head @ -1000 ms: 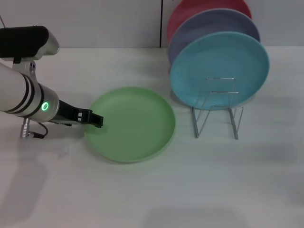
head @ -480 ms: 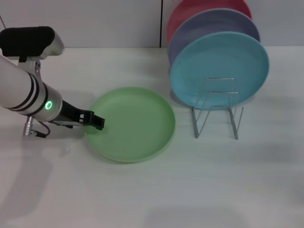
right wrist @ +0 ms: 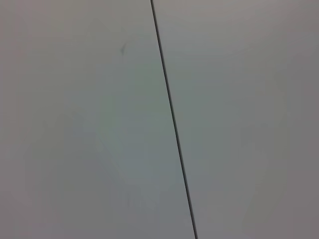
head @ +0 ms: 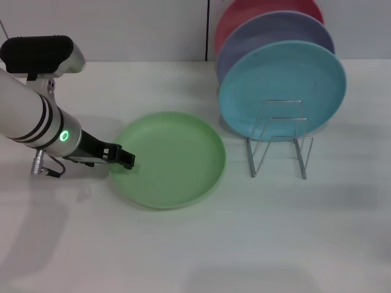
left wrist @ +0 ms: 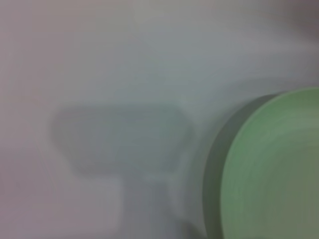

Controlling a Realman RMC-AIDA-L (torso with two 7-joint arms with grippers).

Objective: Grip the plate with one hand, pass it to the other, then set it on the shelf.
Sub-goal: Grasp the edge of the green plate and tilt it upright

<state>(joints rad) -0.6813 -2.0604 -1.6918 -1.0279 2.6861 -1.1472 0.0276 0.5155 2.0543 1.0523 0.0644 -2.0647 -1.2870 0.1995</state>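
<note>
The light green plate (head: 168,159) lies flat on the white table, left of centre in the head view. My left gripper (head: 124,158) reaches in low from the left and sits right at the plate's left rim. The left wrist view shows that rim, the plate (left wrist: 274,169), close up and blurred, with a shadow on the table beside it. The shelf (head: 280,139), a small silver wire rack, stands to the right of the plate with nothing in its front loops. My right gripper is out of view.
A turquoise plate (head: 282,85) leans upright in the back of the rack, with a lavender plate (head: 269,33) and a red plate (head: 247,15) stacked behind it. A wall runs along the back. The right wrist view holds only a pale surface with a dark seam (right wrist: 172,119).
My left arm has edged a little lower, keeping the gripper at the plate's left rim. The plate and rack have stayed put.
</note>
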